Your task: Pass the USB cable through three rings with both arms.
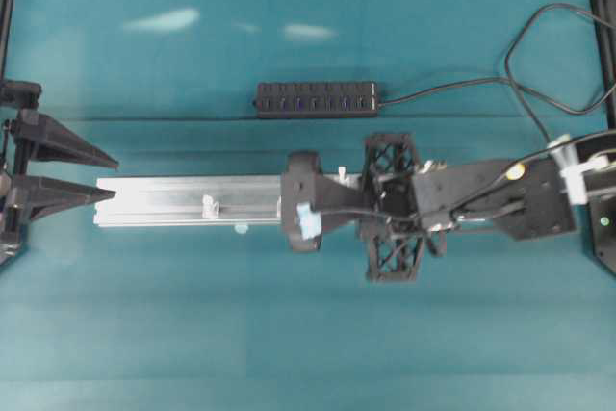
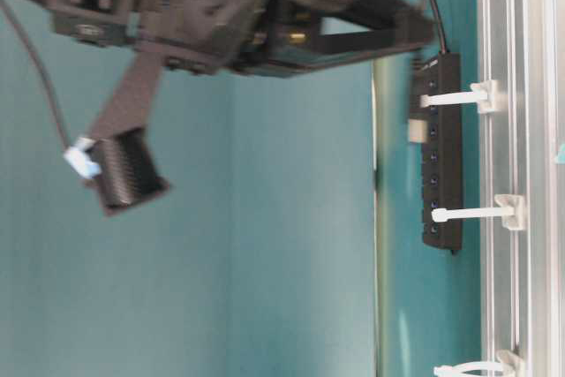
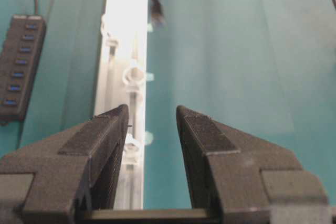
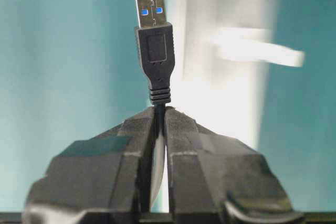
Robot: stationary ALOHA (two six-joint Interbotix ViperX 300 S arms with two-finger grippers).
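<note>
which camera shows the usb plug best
The right wrist view: the USB plug stands sharp and centred, sticking out of the shut right gripper. The left wrist view shows only a dark blur far up the rail. In the overhead view the arm hides it, and the table-level view shows it blurred.

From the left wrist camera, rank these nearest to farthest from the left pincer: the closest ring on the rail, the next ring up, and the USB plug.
1. The closest ring, right at the left pincer, beside its left finger.
2. The next ring, further up the rail.
3. The USB plug, far end, blurred, just right of the rail.
</note>
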